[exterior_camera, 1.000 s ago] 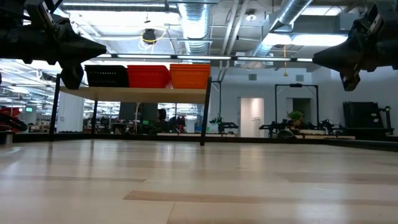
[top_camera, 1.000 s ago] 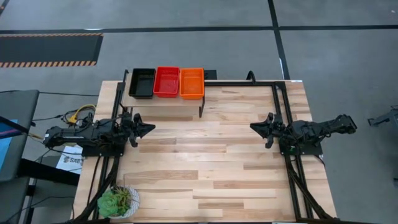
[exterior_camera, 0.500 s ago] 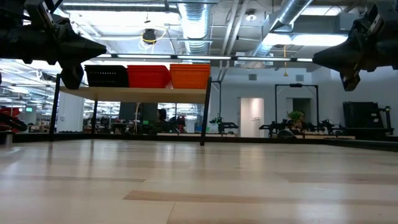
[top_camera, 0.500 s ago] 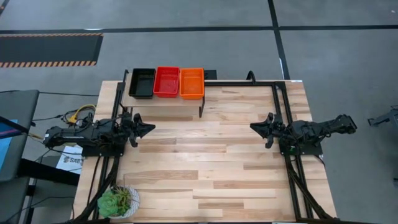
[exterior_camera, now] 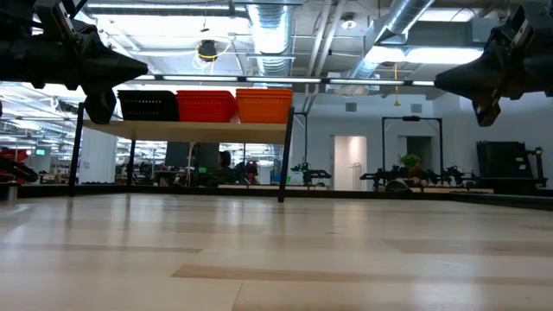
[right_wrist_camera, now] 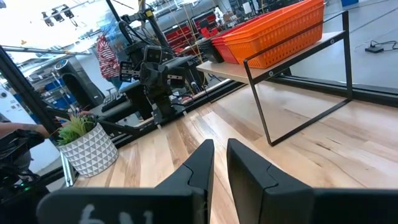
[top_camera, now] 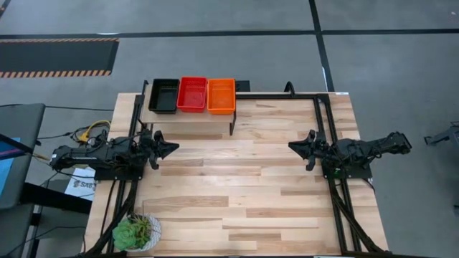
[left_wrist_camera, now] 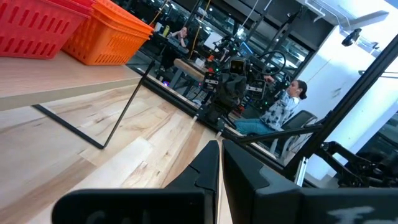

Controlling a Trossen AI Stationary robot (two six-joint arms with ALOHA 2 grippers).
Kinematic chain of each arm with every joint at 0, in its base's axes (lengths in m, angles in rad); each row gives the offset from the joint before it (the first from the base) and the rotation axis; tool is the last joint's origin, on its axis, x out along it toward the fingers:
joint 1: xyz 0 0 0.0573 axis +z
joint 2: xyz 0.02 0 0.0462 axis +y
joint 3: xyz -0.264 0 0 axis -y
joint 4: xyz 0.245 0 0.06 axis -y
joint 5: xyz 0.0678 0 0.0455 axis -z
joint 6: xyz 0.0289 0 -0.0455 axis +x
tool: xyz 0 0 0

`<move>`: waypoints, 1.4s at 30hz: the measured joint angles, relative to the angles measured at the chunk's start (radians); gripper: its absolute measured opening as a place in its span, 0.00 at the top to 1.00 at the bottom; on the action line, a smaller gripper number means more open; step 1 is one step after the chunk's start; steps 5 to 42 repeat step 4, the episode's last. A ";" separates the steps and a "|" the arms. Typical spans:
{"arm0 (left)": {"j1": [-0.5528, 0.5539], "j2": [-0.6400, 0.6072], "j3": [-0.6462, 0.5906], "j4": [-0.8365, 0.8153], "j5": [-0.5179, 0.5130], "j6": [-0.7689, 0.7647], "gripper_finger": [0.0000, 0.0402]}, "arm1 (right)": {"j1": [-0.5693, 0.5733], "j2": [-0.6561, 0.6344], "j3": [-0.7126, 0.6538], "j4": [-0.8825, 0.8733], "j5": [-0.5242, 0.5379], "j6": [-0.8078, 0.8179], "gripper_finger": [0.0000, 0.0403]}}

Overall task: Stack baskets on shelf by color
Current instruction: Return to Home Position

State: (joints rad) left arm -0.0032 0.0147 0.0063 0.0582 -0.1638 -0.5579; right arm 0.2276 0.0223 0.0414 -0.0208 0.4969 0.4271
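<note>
Left hand (top_camera: 174,147) hangs closed and right hand (top_camera: 290,145) slightly open above plank tabletop (top_camera: 237,186); a person (left_wrist_camera: 281,107) sits beyond.

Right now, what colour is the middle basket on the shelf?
Red; the middle basket shows best in the high view.

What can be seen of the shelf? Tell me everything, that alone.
The shelf is a light wooden plank raised level on thin black metal legs, standing at the far left of the table. On it sit black baskets, red baskets and orange baskets, side by side in a row. Nothing else touches it.
</note>
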 joint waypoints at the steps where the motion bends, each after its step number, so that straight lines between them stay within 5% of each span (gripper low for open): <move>1: 0.000 0.000 0.000 0.000 0.000 0.000 0.98 | 0.000 0.000 0.000 0.000 0.000 0.000 0.83; 42: 0.000 0.000 0.000 0.000 0.000 0.000 0.98 | 0.000 0.000 0.000 0.000 0.000 0.000 0.83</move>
